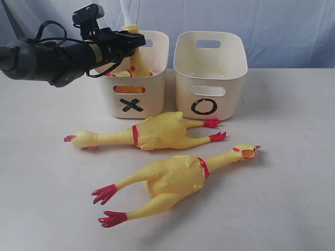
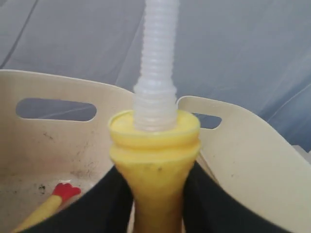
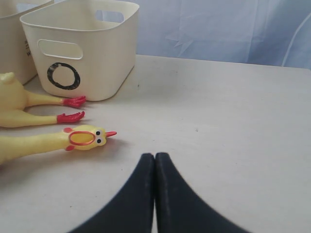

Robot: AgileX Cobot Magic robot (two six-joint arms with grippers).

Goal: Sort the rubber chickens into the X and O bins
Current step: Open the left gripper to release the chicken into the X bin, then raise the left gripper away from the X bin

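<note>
The left end effector (image 1: pixel 135 42) reaches in from the left, over the X bin (image 1: pixel 157 99). It is grasping the tube chicken (image 2: pixel 154 160) by its thin yellow part, with one black finger (image 2: pixel 109 204) pressed on each side. This chicken stands up tall inside the X bin, and its white tube (image 2: pixel 156 63) sticks straight up out of the top. A second chicken (image 2: pixel 43 211) lies down low in the same bin, and its red foot shows.

The X bin sits at the far side of the desk (image 1: pixel 293 198). Right in front of it lies the far chicken (image 1: pixel 157 130). Its head points left and its red feet point right, just in front of the O bin (image 1: pixel 209 78). The near chicken (image 1: pixel 175 180) lies closer to us, a little to the right. Its red feet point near and left, and its head points far and right with the mouth open. The two chickens on the desk lie near each other but do not touch.

The O bin stands just to the right of the X bin, side by side with it.

The right end effector (image 3: pixel 155 156) is clenched, with its two black fingers pressed together and nothing between them. It hangs over bare desk to the right of the near chicken's head.
</note>
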